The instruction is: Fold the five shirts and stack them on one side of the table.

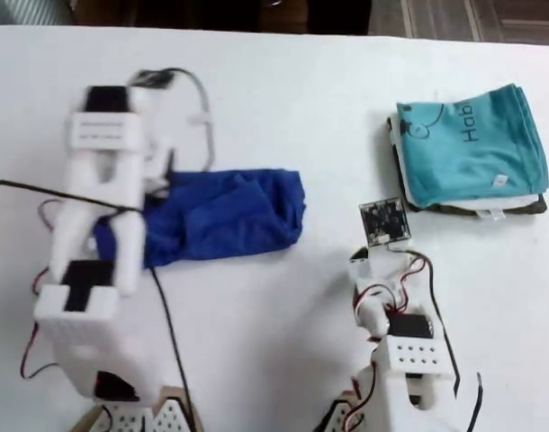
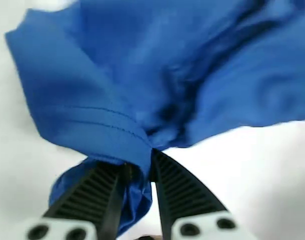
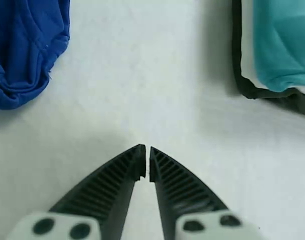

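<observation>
My left pincer (image 2: 151, 152) is pinching a hemmed fold of the blue shirt (image 2: 167, 75) right at the tips, with more cloth bunched beside one jaw. The shirt lies crumpled in a long lump on the desk (image 1: 283, 342), on the left arm's side. It is well apart from the stack of folded shirts (image 1: 468, 157) on the other side, which has a teal shirt (image 1: 463, 135) on top. My right pincer (image 3: 147, 150) is pressed together on nothing, hovering over bare desk between the lump and the stack.

What worries me is that the grip is only at the tips, so I judge a quick pull could slip the hem free. I can't tell how many layers I've caught. If it's several, lifting would raise a knot rather than open the shirt flat. Nothing pins the other end, so a drag would likely slide the whole lump along instead of spreading it. The stack also sits near the right arm, so a careless sweep there could knock the top shirt askew
</observation>
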### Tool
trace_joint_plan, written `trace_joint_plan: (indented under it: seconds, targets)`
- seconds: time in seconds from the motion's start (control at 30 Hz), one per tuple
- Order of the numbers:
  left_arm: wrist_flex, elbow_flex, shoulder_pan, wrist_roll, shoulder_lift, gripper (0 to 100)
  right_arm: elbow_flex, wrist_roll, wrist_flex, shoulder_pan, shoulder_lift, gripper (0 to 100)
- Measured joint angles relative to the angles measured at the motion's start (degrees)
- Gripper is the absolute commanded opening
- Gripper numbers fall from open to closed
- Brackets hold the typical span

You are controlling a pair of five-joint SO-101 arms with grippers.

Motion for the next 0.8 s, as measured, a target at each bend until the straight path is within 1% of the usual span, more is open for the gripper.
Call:
trace_joint_plan:
  seconds: [0.17, 0.3, 0.4, 0.53, 0.67, 0.8]
  targets:
    - [-0.26, -2.81, 11.25, 2.90, 0.00, 3, 0.00, 0.00, 0.00, 0.00, 0.00, 2.5]
    - [-1.93, -8.00, 15.74, 3.25, 0.00, 3, 0.00, 0.00, 0.00, 0.00, 0.00, 2.5]
    - [-4.57, -8.70, 17.85, 3.34, 0.00, 3, 0.00, 0.00, 0.00, 0.00, 0.00, 2.5]
    - [-7.91, -9.23, 18.81, 3.25, 0.62, 3, 0.00, 0.00, 0.00, 0.00, 0.00, 2.5]
    - [-8.44, -10.99, 18.99, 3.34, 4.92, 3, 0.00, 0.00, 0.00, 0.00, 0.00, 2.5]
    - [-8.44, -16.18, 19.08, 3.43, 9.93, 3, 0.00, 0.00, 0.00, 0.00, 0.00, 2.5]
